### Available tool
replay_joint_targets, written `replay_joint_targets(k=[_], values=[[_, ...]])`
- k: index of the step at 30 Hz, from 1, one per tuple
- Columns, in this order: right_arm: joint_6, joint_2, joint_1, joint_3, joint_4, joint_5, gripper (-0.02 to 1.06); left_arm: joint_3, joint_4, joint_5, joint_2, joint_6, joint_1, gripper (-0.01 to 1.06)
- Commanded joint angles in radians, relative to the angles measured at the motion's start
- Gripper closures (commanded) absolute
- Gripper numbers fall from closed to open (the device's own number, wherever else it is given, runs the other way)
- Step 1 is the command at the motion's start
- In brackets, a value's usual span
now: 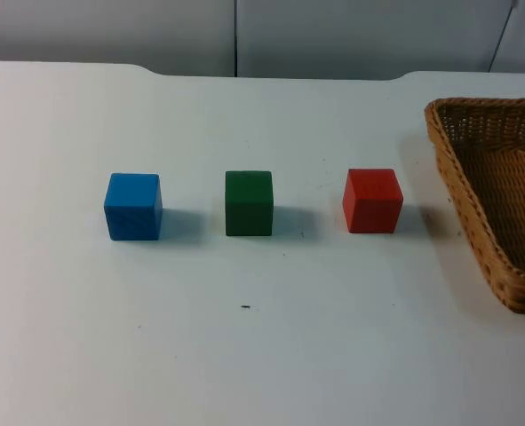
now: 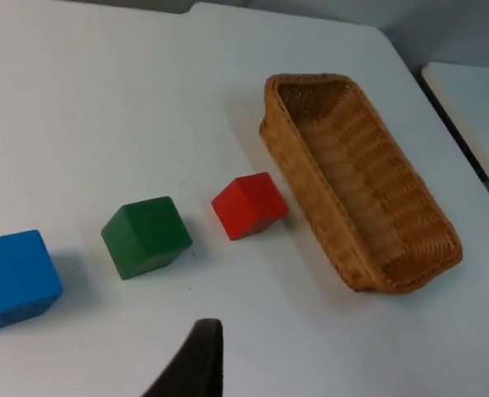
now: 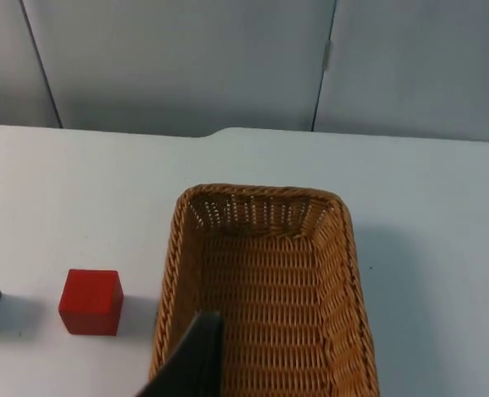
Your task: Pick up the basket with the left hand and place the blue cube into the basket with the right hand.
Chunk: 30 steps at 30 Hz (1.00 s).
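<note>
The blue cube (image 1: 133, 206) stands at the left end of a row of three cubes on the white table; the left wrist view shows it too (image 2: 12, 279). The empty woven basket (image 1: 465, 202) rests on the table at the right edge, apart from the cubes. My left gripper (image 2: 196, 364) hovers above the table on the near side of the cube row, with the basket (image 2: 302, 194) beyond the red cube. My right gripper (image 3: 193, 360) hangs over the near end of the basket (image 3: 168, 281). Neither gripper holds anything that I can see.
A green cube (image 1: 249, 202) sits in the middle of the row and a red cube (image 1: 372, 200) at its right end, close to the basket's left wall. The grey partition wall (image 1: 244, 35) closes the table's far edge.
</note>
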Motion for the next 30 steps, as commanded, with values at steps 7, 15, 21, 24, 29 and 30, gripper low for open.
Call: replay_joint_targets(k=[7,15,21,24,29,30], values=[[-0.020,0.023,-0.005,-0.007,0.006,-0.039,0.00,-0.003,-0.128,0.009,0.199,0.146,-0.036,0.00],[-0.020,0.023,-0.005,-0.007,0.006,-0.049,0.00,-0.105,-0.155,-0.078,0.397,0.176,-0.218,0.00],[-0.020,0.023,-0.005,-0.007,0.006,-0.051,0.00,-0.217,-0.155,-0.124,0.519,0.152,-0.317,0.00],[-0.020,0.023,-0.005,-0.007,0.006,-0.051,0.00,-0.308,-0.153,-0.133,0.627,0.124,-0.382,0.00],[-0.020,0.023,-0.005,-0.007,0.006,-0.051,0.00,-0.422,-0.136,-0.135,0.759,0.064,-0.464,0.00],[-0.020,0.023,-0.005,-0.007,0.006,-0.051,0.00,-0.451,-0.123,-0.135,0.787,0.040,-0.486,0.01]])
